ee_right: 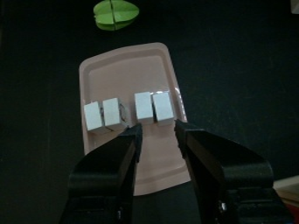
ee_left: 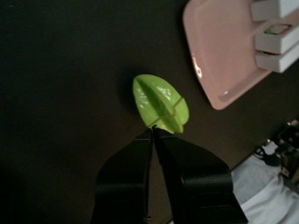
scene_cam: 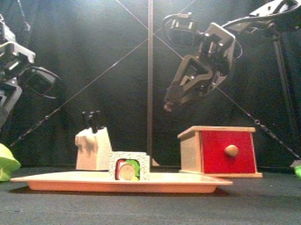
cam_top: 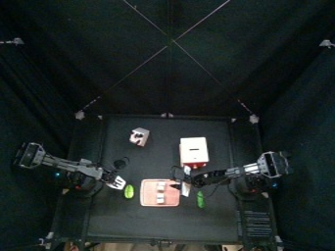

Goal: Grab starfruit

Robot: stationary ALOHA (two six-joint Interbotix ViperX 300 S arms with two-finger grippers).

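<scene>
Left claw (ee_left: 156, 133) pinching starfruit (ee_left: 159, 101) end; right claw (ee_right: 158, 131) parted, empty.

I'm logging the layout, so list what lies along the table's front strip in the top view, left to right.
starfruit → pink tray carrying small white blocks → green piece
</scene>
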